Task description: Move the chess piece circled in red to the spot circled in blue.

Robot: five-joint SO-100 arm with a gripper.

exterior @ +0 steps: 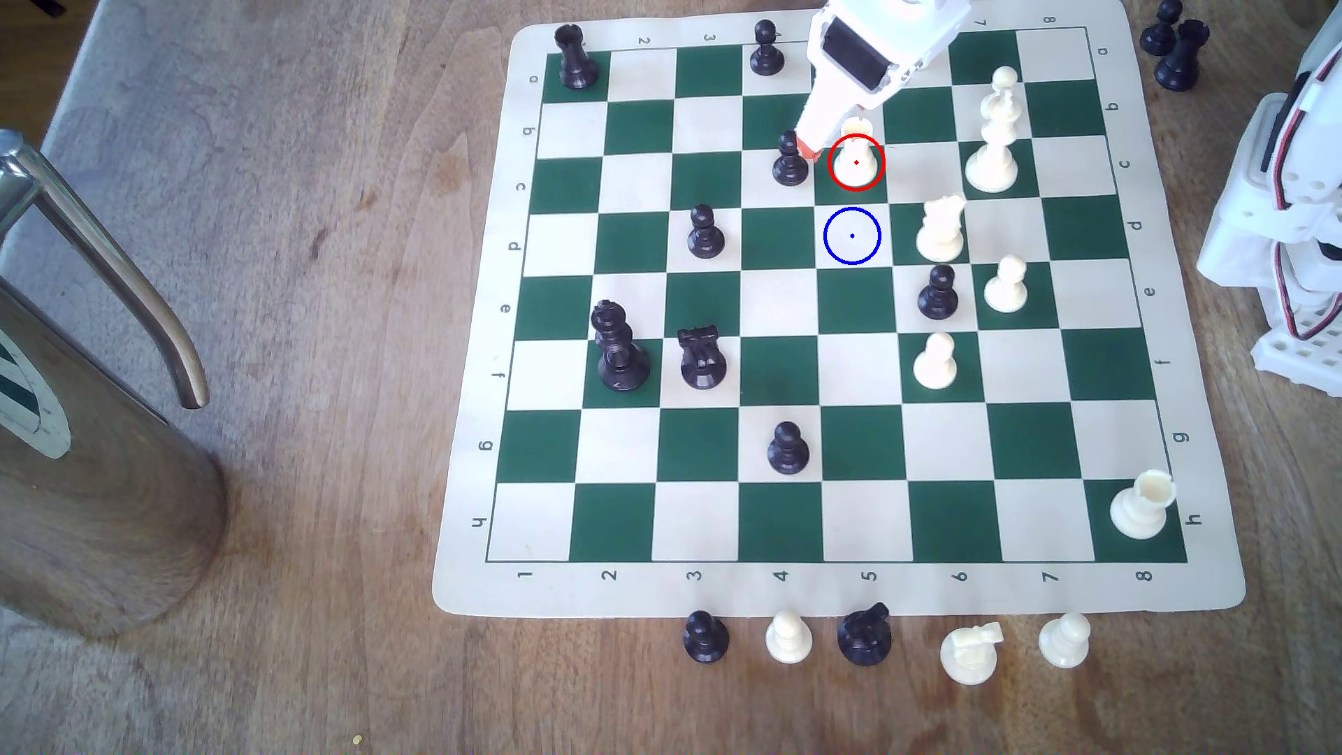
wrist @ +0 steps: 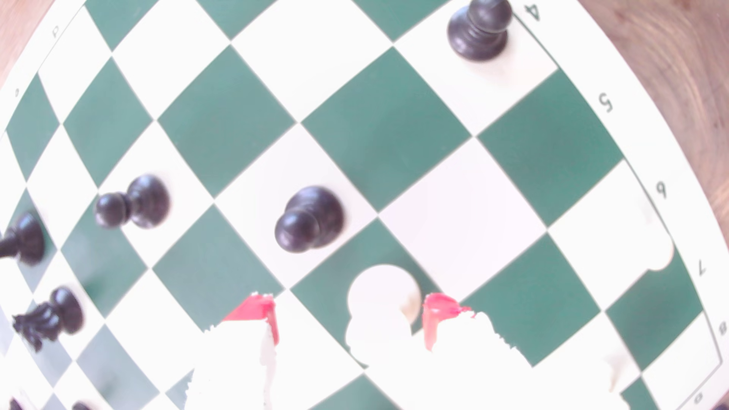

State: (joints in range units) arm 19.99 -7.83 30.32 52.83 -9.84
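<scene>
The gripper (wrist: 349, 315), fingers spread, straddles the upright cream rook (wrist: 384, 303) (nearer one red pad) on its red-ringed green square; the blue-ringed square (exterior: 852, 235) lies just beyond.

Worn wooden tabletop (exterior: 305, 218), bright even light (slightly washed out), steel jug (exterior: 87, 450) at the exterior view's left

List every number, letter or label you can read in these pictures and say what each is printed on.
"1 2 3 4 5 6 7 8": near border of the chess mat.
"2 3 7 8": far border, the rest covered by the arm.
"a" to "h": both side borders, turned sideways.
"4 5 6 7": mat border in the wrist view.
Label on the metal jug: unreadable.
</scene>
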